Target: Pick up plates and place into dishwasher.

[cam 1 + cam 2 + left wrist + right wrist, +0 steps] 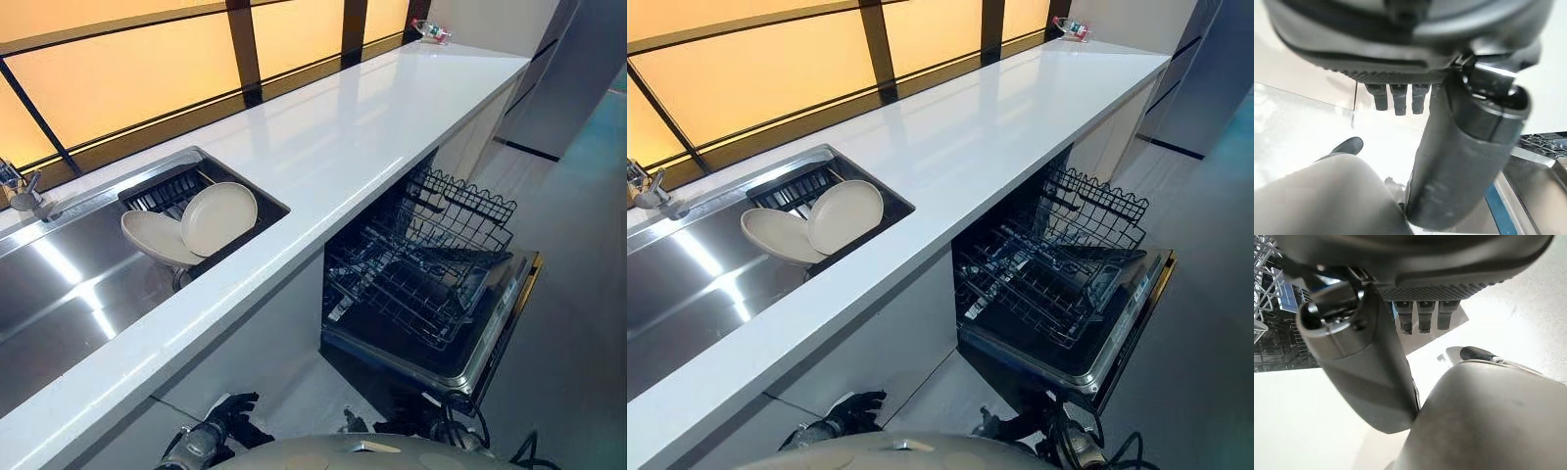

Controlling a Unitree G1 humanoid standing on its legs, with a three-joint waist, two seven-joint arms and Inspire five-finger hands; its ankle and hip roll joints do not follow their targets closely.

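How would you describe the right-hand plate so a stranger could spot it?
Find the steel sink in the white counter. Its right end holds a dark rack with two cream plates. The right plate leans over the left plate, showing its whole face.

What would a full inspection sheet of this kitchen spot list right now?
Surface: white worktop with a steel sink set in it.
Job's things: first plate overlapping a second plate in the sink's dark rack; dishwasher open, no plates seen in it.
Clutter: small item at the worktop's far end, too small to tell.
Hands: left hand and right hand low, open, holding nothing.
Cables: black ones near the right hand.
Surroundings: amber window panels; tap.
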